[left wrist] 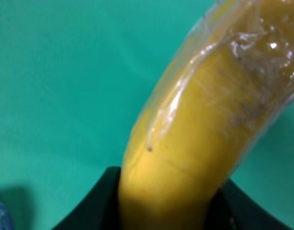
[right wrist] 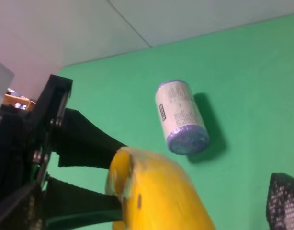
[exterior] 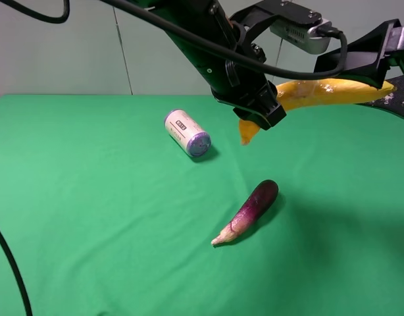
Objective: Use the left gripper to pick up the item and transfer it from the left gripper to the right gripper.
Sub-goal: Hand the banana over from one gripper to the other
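The yellow banana (exterior: 320, 92) hangs in the air at the upper right, and my left gripper (exterior: 261, 108) is shut on its lower end. In the left wrist view the banana (left wrist: 199, 139) fills the frame, clamped between the black fingers (left wrist: 101, 206). My right gripper (exterior: 350, 84) is open, with one finger above and one below the banana's far end, and a gap shows at the pad. In the right wrist view the banana (right wrist: 156, 191) is close up, one textured fingertip (right wrist: 283, 201) stands apart from it, and the left gripper (right wrist: 96, 177) grips it beyond.
A white-and-purple can (exterior: 187, 133) lies on its side on the green cloth (exterior: 90, 217), and also shows in the right wrist view (right wrist: 181, 117). A purple eggplant (exterior: 249, 210) lies nearer the front, below the held banana. A black cable (exterior: 11, 270) curves at the left edge.
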